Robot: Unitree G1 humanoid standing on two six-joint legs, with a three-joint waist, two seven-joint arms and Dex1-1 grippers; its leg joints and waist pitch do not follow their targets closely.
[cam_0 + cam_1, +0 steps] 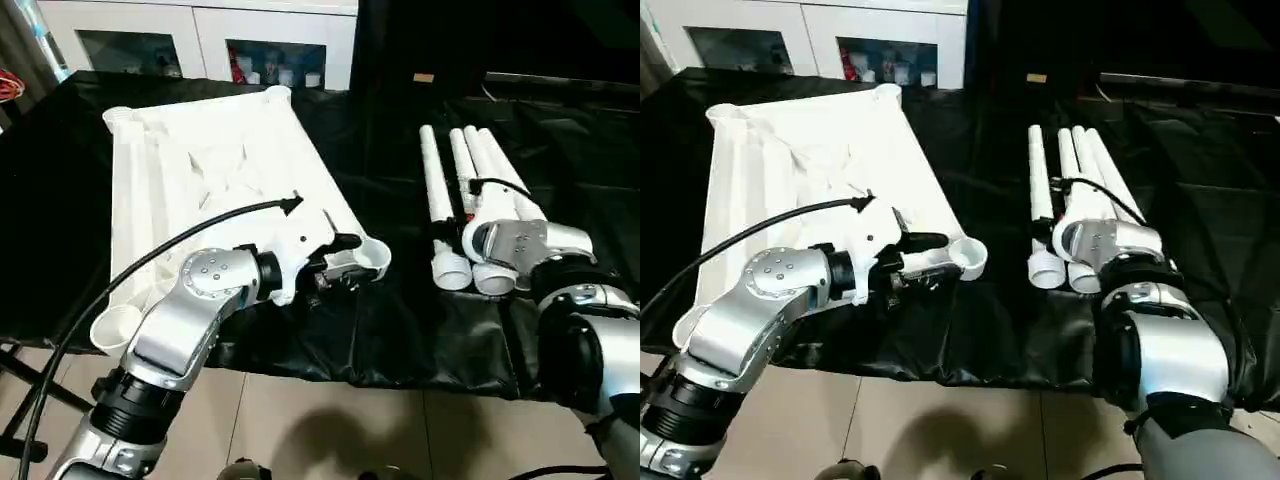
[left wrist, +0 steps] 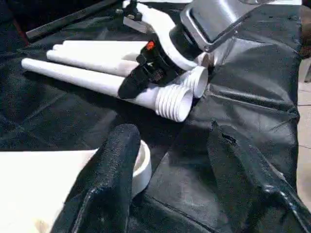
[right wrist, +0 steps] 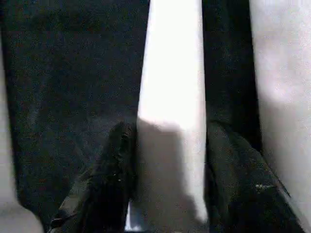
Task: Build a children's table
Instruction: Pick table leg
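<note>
Now, right end effector (image 3: 167, 194) clamping onto a leg (image 3: 172, 73).
Fingers set either side of one tube among the legs (image 1: 470, 190) on the black-draped table (image 1: 400, 330); best squeezed square before lifting. Left end effector (image 2: 170, 170) spread apart, empty, beside the upturned top's (image 1: 200, 170) corner socket (image 1: 372, 256).

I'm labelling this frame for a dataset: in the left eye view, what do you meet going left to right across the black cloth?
Table top → left gripper at the top's near corner socket → bare black cloth → white legs, with the right gripper on them.
</note>
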